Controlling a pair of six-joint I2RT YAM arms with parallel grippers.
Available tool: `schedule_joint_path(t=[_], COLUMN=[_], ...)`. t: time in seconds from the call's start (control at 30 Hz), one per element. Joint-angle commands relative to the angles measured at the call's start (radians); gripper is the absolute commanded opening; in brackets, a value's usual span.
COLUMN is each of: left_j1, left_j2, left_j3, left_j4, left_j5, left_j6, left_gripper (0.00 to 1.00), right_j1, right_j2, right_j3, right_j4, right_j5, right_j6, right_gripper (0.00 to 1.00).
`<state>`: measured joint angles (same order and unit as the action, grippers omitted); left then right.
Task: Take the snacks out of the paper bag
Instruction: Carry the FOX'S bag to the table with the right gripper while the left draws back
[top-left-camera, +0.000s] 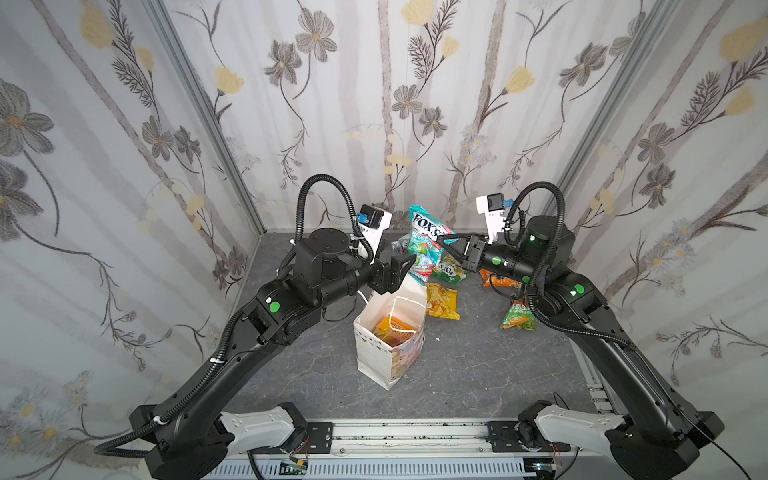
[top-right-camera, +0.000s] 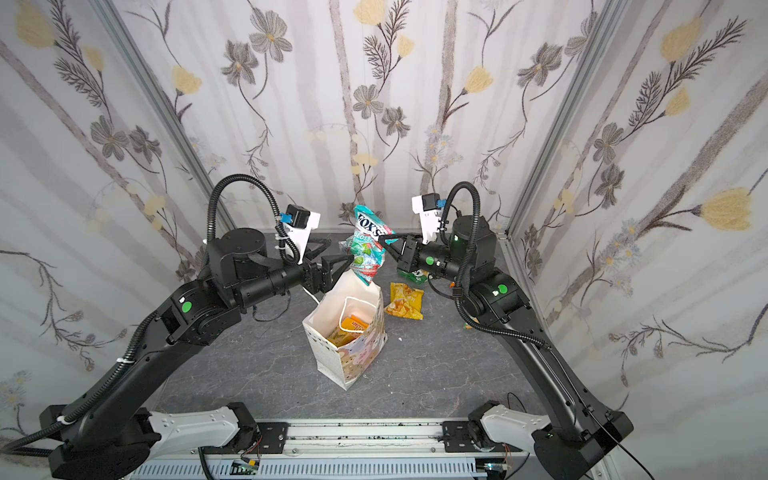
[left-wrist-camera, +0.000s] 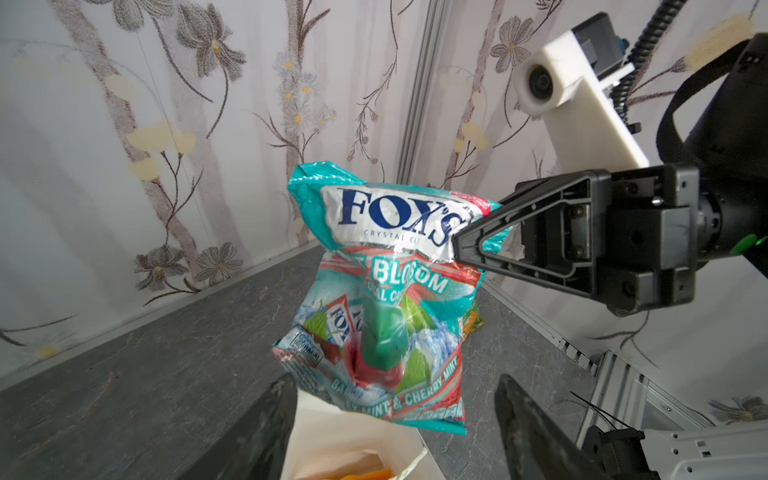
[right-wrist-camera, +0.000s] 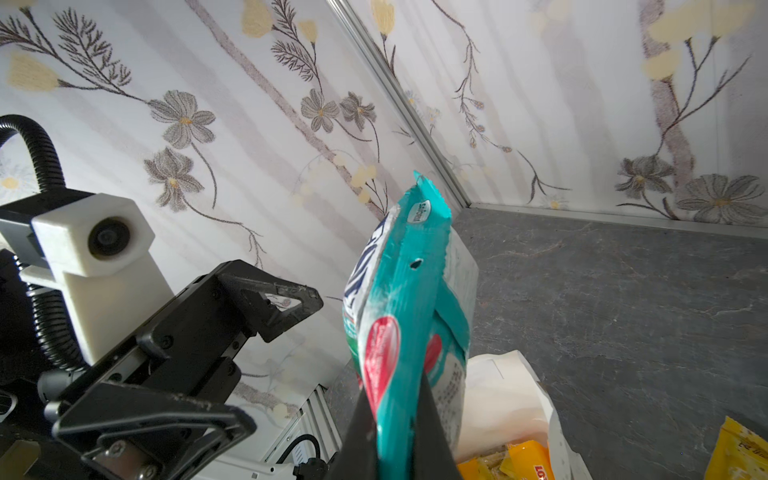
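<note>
Above the paper bag (top-left-camera: 371, 353), the FOX'S packet (top-left-camera: 423, 245) is hanging from the right gripper (top-left-camera: 444, 241).

In both top views the right gripper's fingers are clamping the packet's upper edge, while the left gripper (top-right-camera: 337, 253) is hovering beside its lower half with fingers spread, gripping nothing; the bag is standing upright on the grey table (top-left-camera: 457, 382) with the mango packet (top-left-camera: 390, 328) lying inside. In a top view the orange packet (top-left-camera: 496, 280) and green-orange packet (top-left-camera: 517, 318) are lying near the yellow packet (top-left-camera: 442, 301) and green packet (top-left-camera: 451, 270); in a top view the right arm (top-right-camera: 498, 307) is mostly hiding those two. The left wrist camera is catching the packet's printed front over the bag's open mouth; the right wrist camera is seeing only its thin edge, pinched between its own fingers (right-wrist-camera: 434, 440), and the left gripper gaping alongside.
</note>
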<state>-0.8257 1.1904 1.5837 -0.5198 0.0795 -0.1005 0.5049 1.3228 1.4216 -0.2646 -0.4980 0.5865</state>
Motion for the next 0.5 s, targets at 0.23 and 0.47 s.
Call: schedule_joint_path(t=[0.23, 0.47], left_j1=[-0.007, -0.041], left_j2=[-0.003, 0.017], left_j3=[-0.024, -0.020], left_j4=[-0.011, -0.082], left_j5=[0.109, 0.172], left_j6=[0.035, 0.080], left_gripper=[1.00, 1.00], right_j1=[-0.168, -0.292], right_j2=[-0.179, -0.299], right_j3=[-0.239, -0.462], right_j4=[0.064, 0.069], right_j5=[-0.001, 0.009], right_j6=[0.045, 0.082], right_gripper=[0.00, 0.00])
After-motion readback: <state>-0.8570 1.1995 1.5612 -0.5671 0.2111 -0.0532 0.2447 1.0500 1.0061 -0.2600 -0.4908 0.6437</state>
